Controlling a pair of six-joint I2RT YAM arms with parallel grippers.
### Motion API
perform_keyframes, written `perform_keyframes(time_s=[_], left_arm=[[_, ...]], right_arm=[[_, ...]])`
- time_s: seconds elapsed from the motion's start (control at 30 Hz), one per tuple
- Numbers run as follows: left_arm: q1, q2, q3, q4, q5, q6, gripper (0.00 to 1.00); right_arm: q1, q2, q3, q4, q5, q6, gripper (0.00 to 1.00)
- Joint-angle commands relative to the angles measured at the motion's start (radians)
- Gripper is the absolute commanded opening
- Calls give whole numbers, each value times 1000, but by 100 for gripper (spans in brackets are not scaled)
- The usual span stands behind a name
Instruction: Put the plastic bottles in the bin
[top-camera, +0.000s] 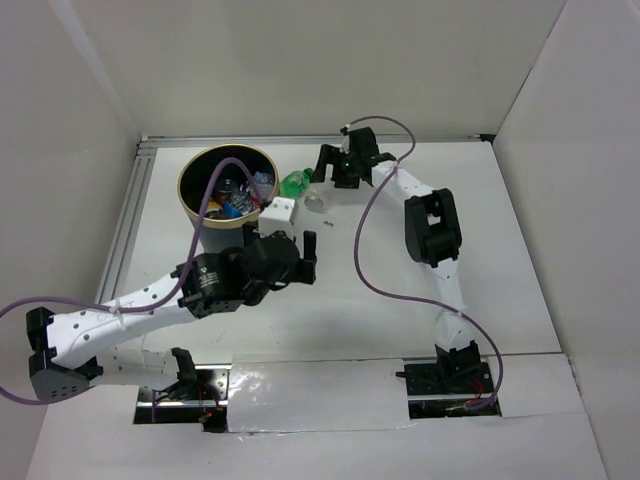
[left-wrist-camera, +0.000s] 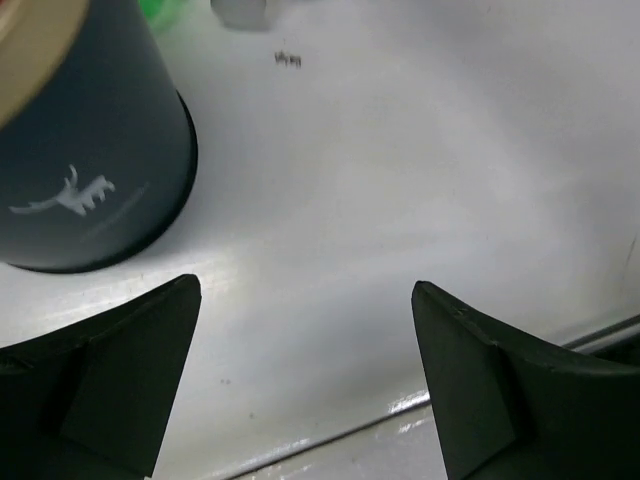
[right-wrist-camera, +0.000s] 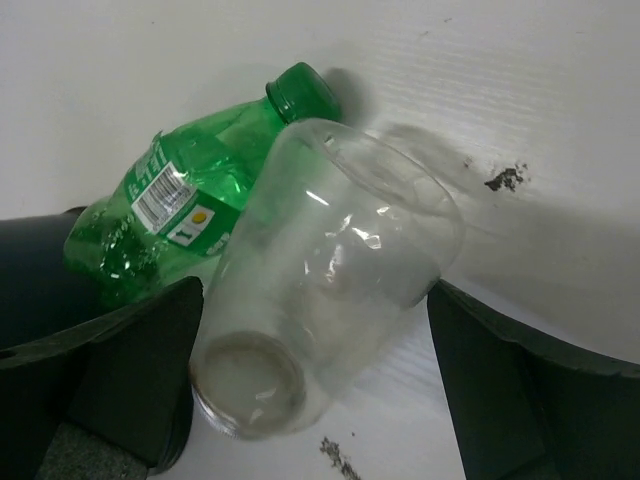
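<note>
R claw (right-wrist-camera: 320, 375) wide, straddling clear cup (right-wrist-camera: 330, 290), ungripped; green bottle (right-wrist-camera: 170, 220) just beside it, ahead-left. L claw (left-wrist-camera: 305, 370) wide, empty; bin (left-wrist-camera: 90, 150) ahead-left. Risk: closing squirts slick cup out, rolls bottle away.

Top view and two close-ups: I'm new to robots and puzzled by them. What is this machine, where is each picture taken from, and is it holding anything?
Two white robot arms are bolted to a white table. One picture looks down from above; the others come from cameras on each wrist. The left gripper is open near a tall black bucket with a tan rim, holding nothing. The right gripper stands open around a clear plastic container lying beside a green plastic bottle.
</note>
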Motion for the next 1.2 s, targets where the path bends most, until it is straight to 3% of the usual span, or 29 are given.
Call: perform_keyframes(time_s=[0.0, 0.1, 0.17, 0.2, 0.23, 0.37, 0.43, 0.63, 0.7, 0.83, 0.93, 1.0, 1.1, 1.17], left_arm=[[-70, -16, -10, -84, -127, -237, 99], [-104, -5, -19, -158, -136, -328, 98], [-129, -5, -28, -192, -136, -360, 98], [-138, -5, -46, -192, -145, -395, 98], [-138, -5, -47, -192, -145, -408, 98], [-201, 4, -128, -192, -127, -489, 98], [-225, 14, -161, -177, -116, -518, 98], [-330, 33, -362, -84, -35, -652, 98], [-362, 46, -427, -40, -15, -707, 98], [-393, 125, -465, 21, 34, -719, 98], [-417, 208, -452, 21, 45, -719, 99], [-426, 247, -426, 11, 45, -729, 99], [-437, 303, -387, -17, 54, -755, 99], [-459, 313, -373, -32, 42, -771, 99]], right_arm=[[29, 47, 60, 25, 75, 38, 99], [40, 78, 73, 25, 86, 38, 96], [40, 67, 39, 25, 86, 38, 78], [25, 40, -2, 25, 66, 29, 57], [25, 39, -24, 25, 48, 29, 48], [-75, -72, -99, -19, -103, -20, 21], [-100, -184, -109, -42, -176, -110, 15], [-57, -451, 0, -60, -398, -421, 14], [-3, -500, 30, 26, -478, -476, 13], [121, -495, 91, 148, -510, -542, 12], [227, -389, 264, 106, -492, -542, 12], [277, -318, 415, 69, -463, -514, 16], [350, -214, 485, 58, -422, -473, 27], [370, -192, 461, 81, -397, -451, 51]])
